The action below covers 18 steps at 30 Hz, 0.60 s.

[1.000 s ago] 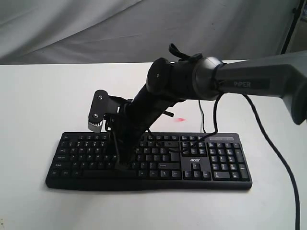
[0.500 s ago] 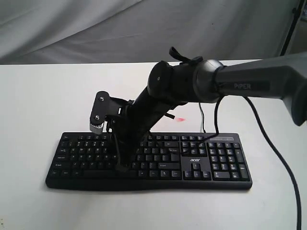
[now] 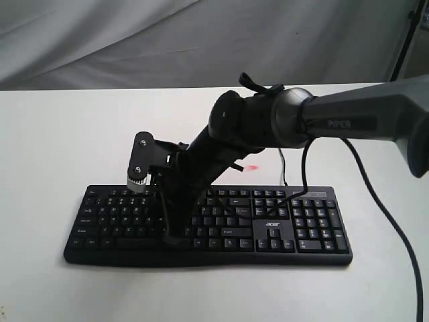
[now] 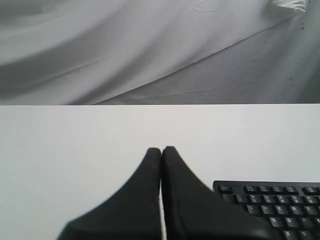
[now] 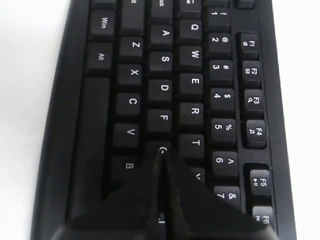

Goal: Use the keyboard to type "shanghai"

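Note:
The wide black keyboard [image 3: 305,231] with white legends lies across the front of the white table. My right gripper [image 3: 172,239] reaches over it from the right and stands shut, fingertips down in the letter rows left of the middle. In the right wrist view the shut right gripper [image 5: 161,151] covers most of the G key [image 5: 163,148], with F, T and B beside it; whether the key is pressed down I cannot tell. In the left wrist view my left gripper [image 4: 161,149] is shut on nothing over bare table, with the keyboard's corner [image 4: 272,200] off to one side.
A thin black cable [image 3: 281,169] runs back from the keyboard's rear edge. A small red spot [image 3: 251,167] lies on the table behind the keyboard. The right arm's own cable [image 3: 382,215] hangs at the right. A grey cloth backdrop [image 3: 134,40] stands behind the table.
My right arm's wrist has dropped slightly, and the shut fingertips have moved a little down over the same keys. The keyboard has stayed put.

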{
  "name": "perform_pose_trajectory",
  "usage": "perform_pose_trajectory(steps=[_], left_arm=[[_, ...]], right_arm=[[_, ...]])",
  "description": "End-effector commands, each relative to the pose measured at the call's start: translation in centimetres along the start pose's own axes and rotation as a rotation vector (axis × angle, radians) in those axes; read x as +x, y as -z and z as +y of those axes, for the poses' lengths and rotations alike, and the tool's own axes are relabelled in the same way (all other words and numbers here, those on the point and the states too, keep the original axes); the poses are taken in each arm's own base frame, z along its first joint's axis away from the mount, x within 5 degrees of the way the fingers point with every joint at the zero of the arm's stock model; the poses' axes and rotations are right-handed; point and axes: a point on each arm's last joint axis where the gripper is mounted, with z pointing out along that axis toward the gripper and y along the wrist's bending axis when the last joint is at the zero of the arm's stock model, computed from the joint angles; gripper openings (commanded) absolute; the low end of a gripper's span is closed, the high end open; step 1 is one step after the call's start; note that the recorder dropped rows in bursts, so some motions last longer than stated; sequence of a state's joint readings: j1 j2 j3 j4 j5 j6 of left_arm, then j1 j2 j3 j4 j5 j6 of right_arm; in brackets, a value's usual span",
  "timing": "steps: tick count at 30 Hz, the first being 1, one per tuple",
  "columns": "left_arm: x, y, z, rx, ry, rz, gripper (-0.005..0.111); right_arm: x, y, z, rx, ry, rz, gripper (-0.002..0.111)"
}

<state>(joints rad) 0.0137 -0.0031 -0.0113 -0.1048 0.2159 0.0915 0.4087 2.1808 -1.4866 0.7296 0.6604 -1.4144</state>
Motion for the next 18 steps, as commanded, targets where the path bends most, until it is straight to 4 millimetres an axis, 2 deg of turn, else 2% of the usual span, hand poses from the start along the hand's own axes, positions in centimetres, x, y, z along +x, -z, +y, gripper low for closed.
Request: perform_pose_trajectory(steps=[1,18], left_arm=[[0.01,-0.03,-0.03,0.005,0.005,0.001,0.001],[0.01,-0.03,-0.03,0.005,0.005,0.001,0.001]], right_arm=[[0.34,-0.51,0.03,-0.011,0.004,-0.003,0.0],[0.44,-0.51,0.01,-0.015,0.02,0.001,0.0]])
